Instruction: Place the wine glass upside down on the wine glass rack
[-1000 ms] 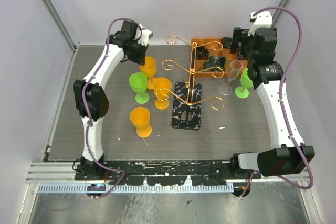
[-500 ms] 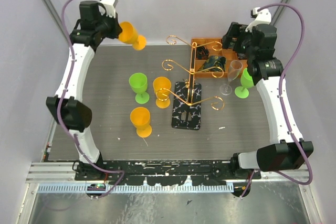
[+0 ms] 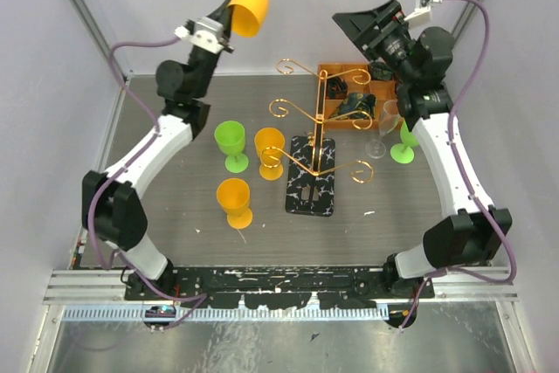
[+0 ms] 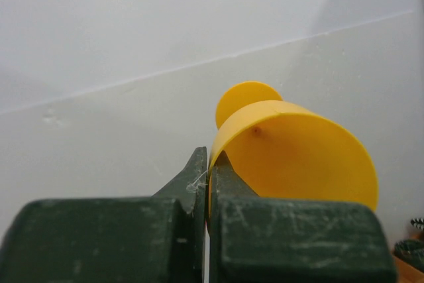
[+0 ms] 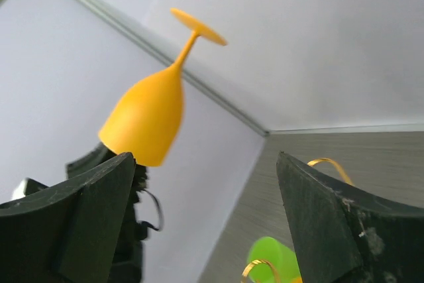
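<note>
My left gripper (image 3: 223,31) is raised high over the back left of the table, shut on the rim of an orange wine glass (image 3: 251,6). The glass is tilted with its foot uppermost. In the left wrist view the jaws (image 4: 209,171) pinch the thin rim of the wine glass (image 4: 291,157). The gold wire wine glass rack (image 3: 316,124) stands mid-table on its marbled base (image 3: 310,188), below and to the right of the glass. My right gripper (image 3: 348,22) is lifted at the back right, open and empty. Its wrist view shows the wine glass (image 5: 149,120) beyond the gripper (image 5: 205,158).
A green glass (image 3: 230,139) and two orange glasses (image 3: 269,148) (image 3: 234,198) stand left of the rack. A clear glass (image 3: 389,120) and another green glass (image 3: 406,133) stand to its right. An orange compartment tray (image 3: 349,72) sits behind the rack.
The left arm has lifted the orange glass off the table, raised it straight up, and turned it foot-up. The right gripper has risen and turned toward the left.
</note>
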